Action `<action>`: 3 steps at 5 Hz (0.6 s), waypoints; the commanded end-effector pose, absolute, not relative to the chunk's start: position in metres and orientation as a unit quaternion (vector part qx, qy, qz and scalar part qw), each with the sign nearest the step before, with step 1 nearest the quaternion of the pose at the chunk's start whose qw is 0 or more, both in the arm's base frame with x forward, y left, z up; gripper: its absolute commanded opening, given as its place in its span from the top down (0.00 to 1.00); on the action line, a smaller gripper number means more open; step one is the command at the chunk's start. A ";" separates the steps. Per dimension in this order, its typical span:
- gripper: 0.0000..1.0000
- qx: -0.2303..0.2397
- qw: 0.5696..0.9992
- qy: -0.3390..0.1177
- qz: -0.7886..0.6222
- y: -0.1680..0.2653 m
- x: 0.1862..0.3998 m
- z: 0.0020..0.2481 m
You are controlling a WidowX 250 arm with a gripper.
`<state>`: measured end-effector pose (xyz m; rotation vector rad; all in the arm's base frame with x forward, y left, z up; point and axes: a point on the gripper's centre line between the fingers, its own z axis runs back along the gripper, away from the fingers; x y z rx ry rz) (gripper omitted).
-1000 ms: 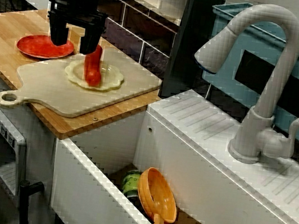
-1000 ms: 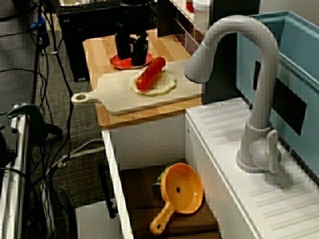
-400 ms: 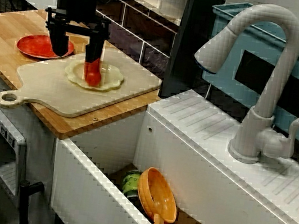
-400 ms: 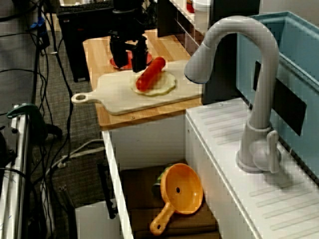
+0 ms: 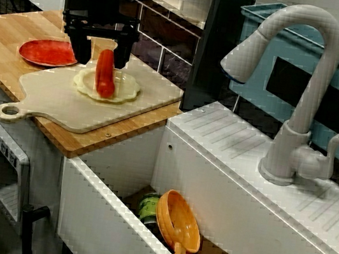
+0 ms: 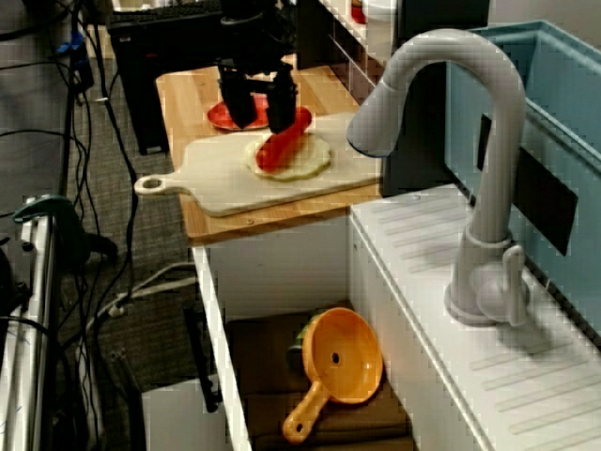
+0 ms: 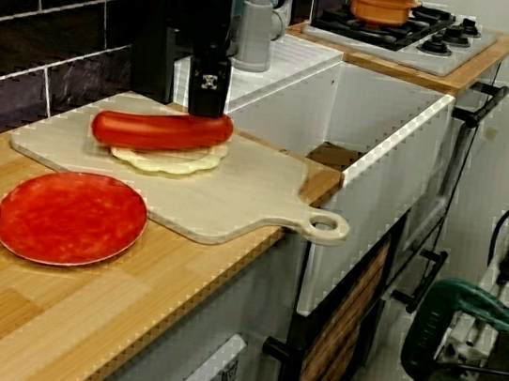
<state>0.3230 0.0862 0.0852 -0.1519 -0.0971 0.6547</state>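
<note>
The sausage (image 5: 105,75) lies flat on a pale scalloped dish (image 5: 126,87) in the far part of the cutting board (image 5: 64,101). In the front view of the counter its long axis runs near to far, with the far end leaning slightly left. In the view from the counter's end it is level, and both ends overhang the dish.

The gripper (image 5: 100,62) hangs over the sausage's far end with its jaws spread wide. One of the fingers (image 5: 122,52) stands to the right of that end and the other to its left, with a gap showing only on the left side. Whether a fingertip touches the sausage cannot be told.

A second ago the gripper was further left, with its left finger over the red plate (image 5: 42,52). A moment ago its right finger covered the sausage's far end. It has since shifted right, so it now straddles that end. The sausage and dish lie where they did.

The red plate sits on the wooden counter (image 5: 4,33), just left of the board. The tiled wall (image 5: 147,43) rises close behind the gripper, and a dark post (image 5: 212,43) stands at the board's far right corner. The counter ends at the sink (image 5: 103,219) on the right. Bare board stretches from the dish near and left towards the handle (image 5: 7,112).
</note>
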 end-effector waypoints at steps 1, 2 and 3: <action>0.00 -0.064 0.941 -0.103 0.316 0.089 0.335 0.100; 0.00 -0.054 0.941 -0.106 0.316 0.091 0.336 0.096; 0.00 -0.056 0.939 -0.102 0.322 0.094 0.338 0.092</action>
